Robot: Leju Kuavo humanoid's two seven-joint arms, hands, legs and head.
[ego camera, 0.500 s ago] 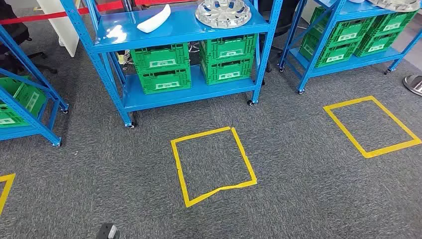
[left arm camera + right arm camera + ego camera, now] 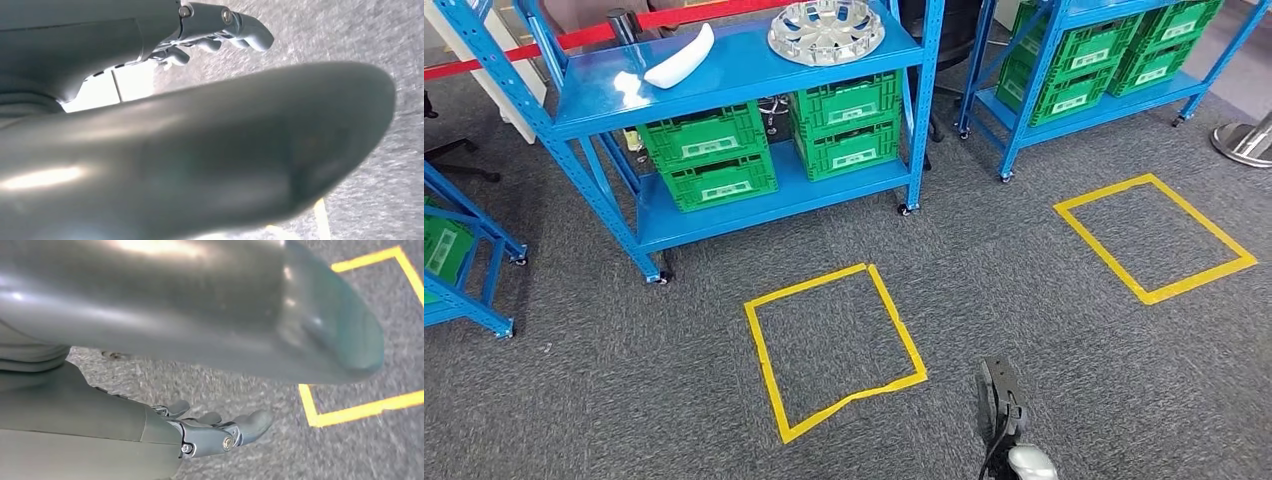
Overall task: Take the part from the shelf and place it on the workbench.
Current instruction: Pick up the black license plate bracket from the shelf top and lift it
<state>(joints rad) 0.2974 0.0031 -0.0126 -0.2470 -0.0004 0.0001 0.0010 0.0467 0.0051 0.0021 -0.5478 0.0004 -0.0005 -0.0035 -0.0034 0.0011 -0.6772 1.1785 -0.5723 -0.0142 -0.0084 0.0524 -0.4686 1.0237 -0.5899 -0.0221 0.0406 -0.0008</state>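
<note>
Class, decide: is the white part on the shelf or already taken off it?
On the shelf. The white part lies on the blue shelf's top board, beside the silver wheel cover.

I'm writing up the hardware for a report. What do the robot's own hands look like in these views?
Both are grey. The left hand shows a smooth grey cover, rounded grey fingers and small round screw heads at the joints. The right hand looks the same: smooth grey cover, rounded fingertips, silver screw heads. A thin black cable shows at the right wrist; no markings are visible on either.
</note>
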